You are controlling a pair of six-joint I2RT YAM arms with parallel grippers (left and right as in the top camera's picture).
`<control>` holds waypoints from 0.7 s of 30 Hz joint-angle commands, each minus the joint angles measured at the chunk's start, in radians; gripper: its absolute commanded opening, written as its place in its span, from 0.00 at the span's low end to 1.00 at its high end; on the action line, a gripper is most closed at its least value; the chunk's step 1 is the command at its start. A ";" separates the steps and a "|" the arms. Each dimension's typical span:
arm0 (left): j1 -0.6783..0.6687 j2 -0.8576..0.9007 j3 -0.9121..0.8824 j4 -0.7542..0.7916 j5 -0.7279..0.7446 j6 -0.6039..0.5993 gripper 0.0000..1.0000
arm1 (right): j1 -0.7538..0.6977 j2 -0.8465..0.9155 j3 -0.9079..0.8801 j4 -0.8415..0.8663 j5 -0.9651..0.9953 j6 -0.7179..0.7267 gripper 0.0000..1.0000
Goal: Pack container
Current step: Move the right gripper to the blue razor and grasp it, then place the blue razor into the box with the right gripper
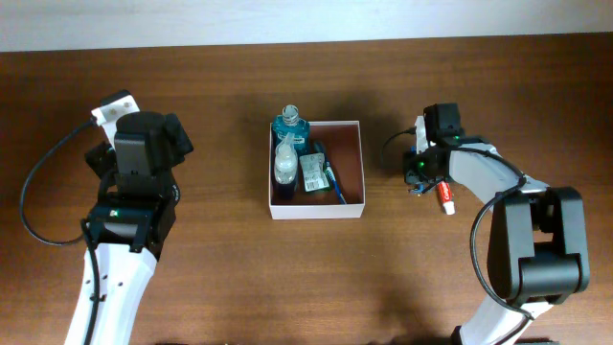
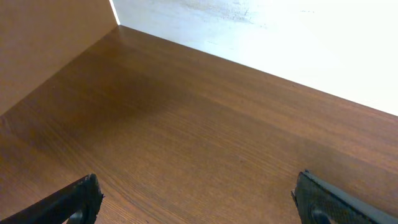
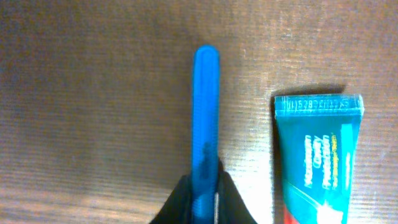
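Note:
The container (image 1: 316, 123), a square white box with a pinkish-brown inside, stands mid-table. It holds a blue bottle (image 1: 290, 125), a clear bottle (image 1: 285, 163), a green-and-white packet (image 1: 313, 172) and a blue stick (image 1: 335, 182). My right gripper (image 1: 419, 177) is low over the table to the right of the box. It is shut on a thin blue plastic handle (image 3: 205, 118). A teal and red toothpaste tube (image 3: 317, 155) lies beside the handle, and shows in the overhead view (image 1: 444, 196). My left gripper (image 2: 196, 193) is open and empty at the far left.
The brown wooden table (image 1: 220, 278) meets a white wall (image 2: 280, 31) at its far edge. A brown side panel (image 2: 43, 37) stands at the left. A black cable (image 1: 34, 192) loops beside the left arm.

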 commanded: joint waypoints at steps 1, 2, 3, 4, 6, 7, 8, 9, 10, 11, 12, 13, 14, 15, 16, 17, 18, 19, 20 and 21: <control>0.004 0.005 0.007 0.002 -0.010 -0.014 0.99 | 0.005 0.018 0.031 -0.079 -0.018 0.010 0.05; 0.004 0.005 0.007 0.002 -0.011 -0.014 1.00 | 0.005 0.005 0.048 -0.107 -0.019 0.010 0.04; 0.004 0.005 0.007 0.002 -0.010 -0.014 0.99 | 0.006 -0.013 0.066 -0.137 -0.023 0.011 0.04; 0.004 0.005 0.007 0.002 -0.010 -0.014 0.99 | 0.007 -0.029 0.080 -0.158 -0.030 0.011 0.04; 0.004 0.005 0.007 0.002 -0.010 -0.014 0.99 | 0.011 -0.070 0.105 -0.193 -0.061 0.011 0.04; 0.004 0.005 0.007 0.002 -0.010 -0.014 0.99 | 0.016 -0.092 0.115 -0.206 -0.084 0.011 0.04; 0.004 0.005 0.007 0.002 -0.010 -0.014 0.99 | 0.023 -0.121 0.127 -0.217 -0.112 0.014 0.04; 0.004 0.005 0.007 0.002 -0.011 -0.014 0.99 | 0.032 -0.148 0.138 -0.227 -0.138 0.016 0.04; 0.004 0.005 0.007 0.002 -0.010 -0.014 0.99 | 0.043 -0.174 0.149 -0.234 -0.154 0.027 0.04; 0.004 0.005 0.007 0.002 -0.011 -0.014 0.99 | 0.059 -0.208 0.161 -0.238 -0.166 0.047 0.04; 0.004 0.005 0.007 0.002 -0.010 -0.014 0.99 | 0.074 -0.234 0.168 -0.238 -0.172 0.060 0.04; 0.004 0.005 0.007 0.002 -0.011 -0.014 0.99 | 0.094 -0.263 0.175 -0.237 -0.179 0.065 0.04; 0.004 0.005 0.007 0.002 -0.010 -0.014 1.00 | 0.117 -0.292 0.180 -0.233 -0.179 0.068 0.04; 0.004 0.005 0.007 0.002 -0.010 -0.014 0.99 | 0.138 -0.315 0.183 -0.229 -0.177 0.080 0.04; 0.004 0.005 0.007 0.002 -0.011 -0.014 0.99 | 0.164 -0.339 0.184 -0.219 -0.179 0.091 0.04; 0.004 0.005 0.007 0.002 -0.011 -0.014 0.99 | 0.187 -0.355 0.184 -0.211 -0.178 0.103 0.04; 0.004 0.005 0.007 0.002 -0.010 -0.014 1.00 | 0.211 -0.367 0.184 -0.205 -0.178 0.107 0.04; 0.004 0.005 0.007 0.002 -0.011 -0.014 0.99 | 0.233 -0.372 0.184 -0.200 -0.174 0.113 0.04; 0.004 0.005 0.007 0.002 -0.010 -0.014 1.00 | 0.258 -0.372 0.184 -0.196 -0.174 0.113 0.04; 0.004 0.005 0.007 0.002 -0.010 -0.014 0.99 | 0.280 -0.370 0.184 -0.191 -0.174 0.113 0.04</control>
